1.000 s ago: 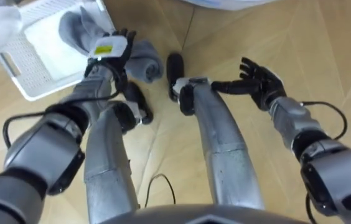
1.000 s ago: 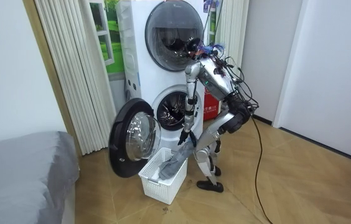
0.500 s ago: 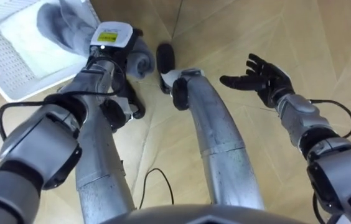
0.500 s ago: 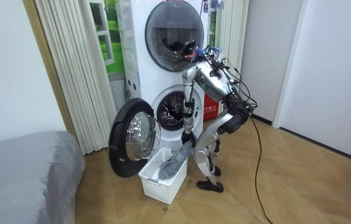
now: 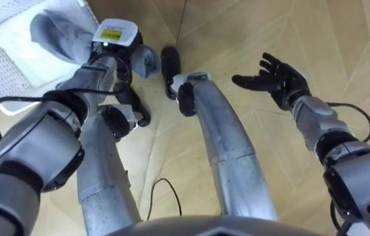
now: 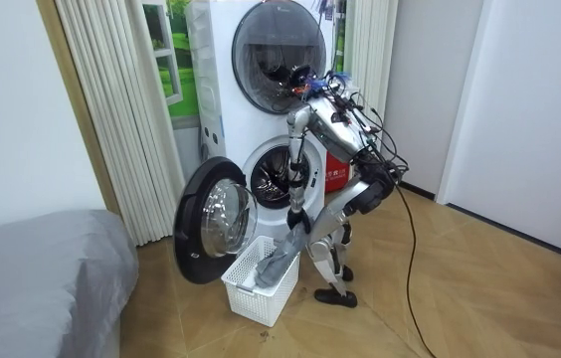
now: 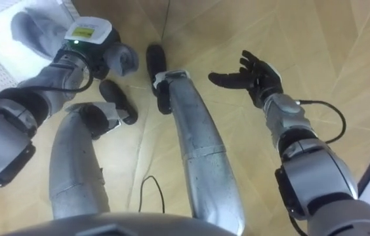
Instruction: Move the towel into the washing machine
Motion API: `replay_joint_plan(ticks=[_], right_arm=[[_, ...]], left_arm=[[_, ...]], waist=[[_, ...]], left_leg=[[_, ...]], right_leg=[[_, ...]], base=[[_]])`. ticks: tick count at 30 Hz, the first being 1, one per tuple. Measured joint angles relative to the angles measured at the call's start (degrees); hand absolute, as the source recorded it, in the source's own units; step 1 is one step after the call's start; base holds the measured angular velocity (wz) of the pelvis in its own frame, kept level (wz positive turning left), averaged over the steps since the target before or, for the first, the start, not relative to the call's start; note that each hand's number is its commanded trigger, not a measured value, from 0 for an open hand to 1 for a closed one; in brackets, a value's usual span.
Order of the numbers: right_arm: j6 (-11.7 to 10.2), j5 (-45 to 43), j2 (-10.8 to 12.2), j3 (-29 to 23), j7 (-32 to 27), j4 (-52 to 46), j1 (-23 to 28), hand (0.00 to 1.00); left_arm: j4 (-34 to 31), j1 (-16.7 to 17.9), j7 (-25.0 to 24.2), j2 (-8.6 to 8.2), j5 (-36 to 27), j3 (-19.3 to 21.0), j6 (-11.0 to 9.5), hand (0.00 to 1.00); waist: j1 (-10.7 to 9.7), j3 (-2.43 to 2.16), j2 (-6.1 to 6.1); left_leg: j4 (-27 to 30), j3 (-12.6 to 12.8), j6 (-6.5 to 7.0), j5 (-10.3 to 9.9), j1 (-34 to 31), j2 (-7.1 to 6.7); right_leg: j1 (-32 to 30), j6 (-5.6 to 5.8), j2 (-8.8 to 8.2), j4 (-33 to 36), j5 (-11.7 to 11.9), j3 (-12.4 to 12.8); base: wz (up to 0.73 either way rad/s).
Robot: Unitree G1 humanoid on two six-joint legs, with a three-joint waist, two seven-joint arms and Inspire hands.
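The washer (image 6: 279,177) is the lower of two stacked white machines. Its round door (image 6: 211,225) hangs wide open towards the room view's left, and the drum behind it is dark. The machine above it has its dark door shut. A grey bed (image 6: 32,283) fills the lower corner at the room view's left, with a pale pleated curtain (image 6: 121,109) between it and the machines. The floor (image 5: 342,39) is light wood laid in a herringbone pattern.

The robot stands in front of the washer, bent forward at the waist with its head down. Just beside its feet is a white mesh basket (image 6: 261,286), below the open door.

The grey towel (image 5: 50,33) is partly in the basket. One end lies bunched inside and over the rim, and the rest is drawn up in a peak to the left hand (image 5: 111,39), which is low over the basket's near edge. That hand's fingers are mostly hidden under its own back and the cloth, but they seem curled into the towel, with a fold bulging out on the far side of the hand.

The right hand (image 5: 278,82) is held out over bare floor, well apart from the towel and basket. Its fingers are spread, its palm is turned inward, and it is empty.
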Motion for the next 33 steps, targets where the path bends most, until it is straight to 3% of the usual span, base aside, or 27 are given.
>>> replay_joint_plan(ticks=[9,15,21,27,33], right_arm=[[0.06,-5.47,0.05,0.32,-1.13,0.47,2.6,0.0],[0.01,-5.15,0.42,1.09,-1.55,0.65,5.88,0.0],[-0.03,-6.89,2.63,1.05,-2.47,0.9,7.08,0.0],[-1.15,-10.11,3.34,0.85,-3.34,-1.23,6.9,0.0],[-2.04,-10.07,3.6,1.52,-3.35,-5.58,7.03,0.0]], left_arm=[[-0.43,3.95,-3.46,-1.97,0.46,0.23,-0.17,1.0],[-1.54,5.79,-2.83,-3.11,0.0,2.27,-1.83,1.0],[-4.19,7.1,1.47,-3.56,-0.06,7.36,-3.35,1.0],[-7.22,8.79,6.56,-3.51,-1.85,11.73,-7.34,1.0],[-12.03,12.51,10.0,-3.94,-10.93,11.97,-9.0,1.0]], waist=[[0.54,0.1,0.15],[1.74,0.25,0.44],[3.55,0.28,1.14],[5.0,0.17,2.13],[6.79,0.06,2.14]], left_leg=[[-2.59,0.11,-0.17,-0.05,8.57,-0.69],[-7.04,0.86,-0.62,0.23,18.65,-1.91],[-10.32,0.84,-1.16,0.57,26.13,-2.18],[-13.64,0.7,-1.59,1.34,31.69,-2.93],[-15.83,0.85,-1.49,2.63,34.75,-4.11]], right_leg=[[8.13,0.52,-0.01,-1.63,-0.82,0.33],[17.32,1.13,-0.32,-4.14,-1.52,0.9],[24.87,1.4,-0.01,-7.16,-1.73,0.68],[30.44,1.76,0.01,-10.06,-1.62,0.47],[33.13,2.04,-0.82,-11.06,-1.69,0.28]], base=[[0.0],[0.01],[-0.01],[0.01],[0.07]])
